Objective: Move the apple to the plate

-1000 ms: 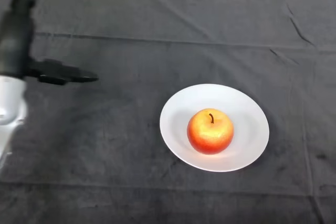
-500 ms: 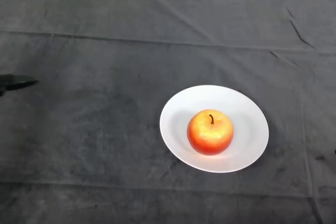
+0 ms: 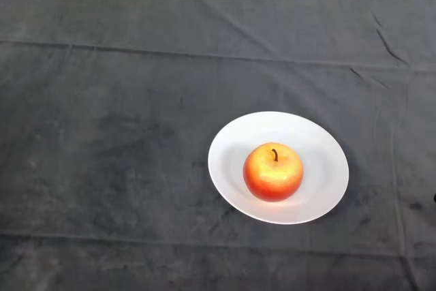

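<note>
The apple (image 3: 273,172) sits on the white plate (image 3: 320,141), a little toward the plate's 7 o'clock side of centre, upright with its dark stem pointing up. It rests on the plate's shallow inner surface, well inside the rim, and nothing touches it from any side. The plate itself lies flat on the table (image 3: 122,141), which is covered with a dark grey cloth, at about 4 o'clock from the middle of the view.

No part of the robot shows here, so nothing can be said of how the hand stands: it is simply out of sight, and whether it is open or closed cannot be told.

As a judgement on progress: the one thing the task asks for appears to be done. The apple is on the plate, steady, not perched on the rim and not leaning toward the edge, so it looks unlikely to roll off. Nothing seems left to carry or set down. The cloth from 9 o'clock round to 12 o'clock shows only its folds and creases, with no other object that would need moving.
</note>
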Controlling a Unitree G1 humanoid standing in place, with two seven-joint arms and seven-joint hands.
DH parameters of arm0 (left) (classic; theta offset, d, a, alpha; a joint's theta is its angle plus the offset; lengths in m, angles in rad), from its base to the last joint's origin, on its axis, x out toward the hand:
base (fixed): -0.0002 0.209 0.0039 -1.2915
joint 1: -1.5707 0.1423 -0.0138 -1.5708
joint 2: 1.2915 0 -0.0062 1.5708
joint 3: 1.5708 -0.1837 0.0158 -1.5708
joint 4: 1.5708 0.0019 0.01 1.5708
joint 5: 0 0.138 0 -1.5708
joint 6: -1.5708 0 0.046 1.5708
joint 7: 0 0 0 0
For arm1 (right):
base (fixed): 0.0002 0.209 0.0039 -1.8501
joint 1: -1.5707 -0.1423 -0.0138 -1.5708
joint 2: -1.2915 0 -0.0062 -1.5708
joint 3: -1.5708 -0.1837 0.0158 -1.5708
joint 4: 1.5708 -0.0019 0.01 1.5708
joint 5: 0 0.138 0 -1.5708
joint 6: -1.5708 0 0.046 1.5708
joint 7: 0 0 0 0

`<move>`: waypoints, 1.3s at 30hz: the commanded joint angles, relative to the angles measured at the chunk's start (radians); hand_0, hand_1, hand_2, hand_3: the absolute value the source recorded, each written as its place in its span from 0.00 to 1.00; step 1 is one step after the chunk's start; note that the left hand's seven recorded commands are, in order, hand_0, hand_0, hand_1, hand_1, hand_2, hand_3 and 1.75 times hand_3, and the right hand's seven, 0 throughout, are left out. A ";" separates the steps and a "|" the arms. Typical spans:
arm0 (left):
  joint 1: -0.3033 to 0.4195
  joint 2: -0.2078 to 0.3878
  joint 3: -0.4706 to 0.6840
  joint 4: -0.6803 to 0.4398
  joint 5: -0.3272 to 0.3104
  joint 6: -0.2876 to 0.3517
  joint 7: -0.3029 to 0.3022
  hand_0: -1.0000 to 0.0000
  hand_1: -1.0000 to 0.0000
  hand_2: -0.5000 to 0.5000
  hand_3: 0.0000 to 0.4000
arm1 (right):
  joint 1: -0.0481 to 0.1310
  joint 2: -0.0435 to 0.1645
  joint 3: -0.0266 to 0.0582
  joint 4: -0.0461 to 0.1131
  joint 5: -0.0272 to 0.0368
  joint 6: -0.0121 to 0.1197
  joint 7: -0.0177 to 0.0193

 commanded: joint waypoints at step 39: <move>-0.033 -0.014 0.108 0.043 0.077 -0.016 0.040 1.00 1.00 0.50 0.00 | 0.107 0.087 -0.0046 0.090 0.0123 0.083 -0.0050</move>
